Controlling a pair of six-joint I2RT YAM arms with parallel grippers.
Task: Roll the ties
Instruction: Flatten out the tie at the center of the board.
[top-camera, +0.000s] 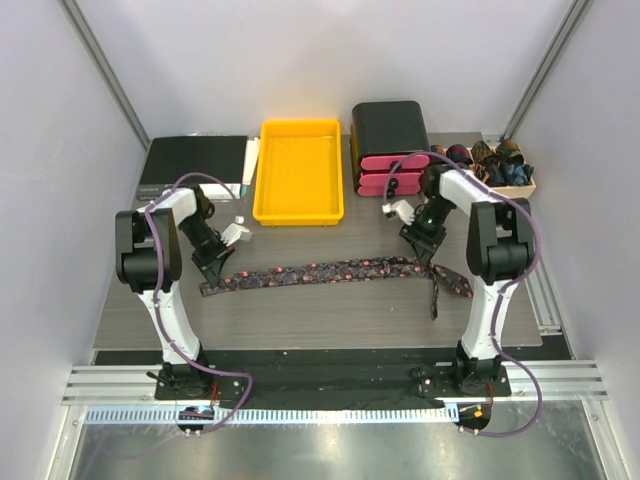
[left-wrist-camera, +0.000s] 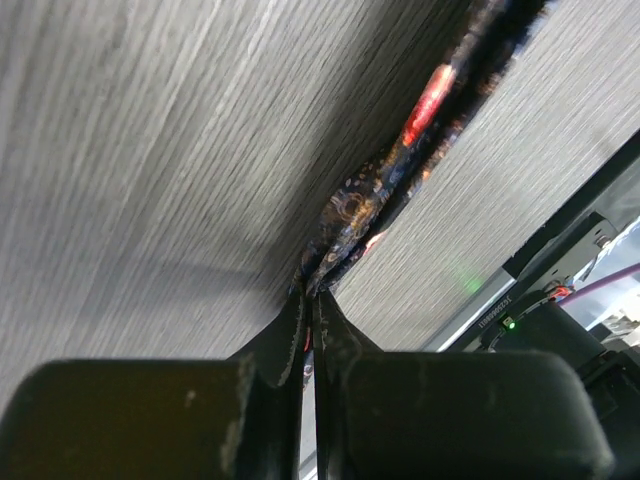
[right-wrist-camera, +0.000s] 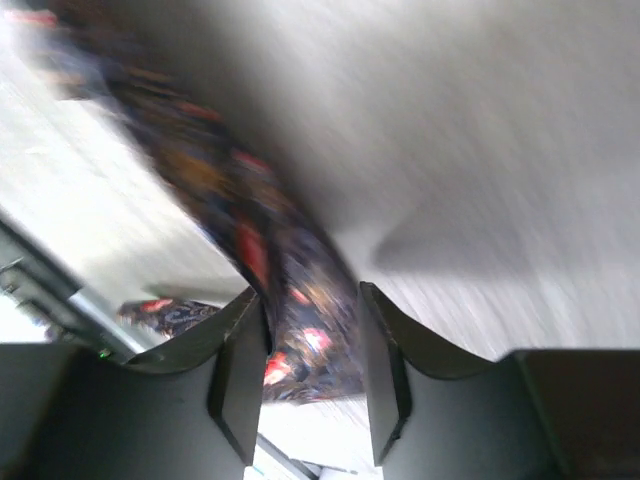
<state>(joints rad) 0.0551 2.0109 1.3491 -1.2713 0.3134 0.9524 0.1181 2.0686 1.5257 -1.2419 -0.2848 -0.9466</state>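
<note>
Your left arm (top-camera: 160, 290) stands up from its base and folds at the elbow, with the wrist turned down toward 5 o'clock. Left gripper (left-wrist-camera: 308, 290): jaws pressed together, pinching the end of the tie (left-wrist-camera: 350, 205) at the fingertips.

Your right arm (top-camera: 490, 290) mirrors that pose, wrist turned down toward 7 o'clock. Right gripper (right-wrist-camera: 310, 300): jaws apart, with the tie lying in the gap. The wrist view is blurred, so contact with either finger cannot be read.

Both grippers sit low and well apart, the left at 9 o'clock and the right at 3 o'clock.
</note>
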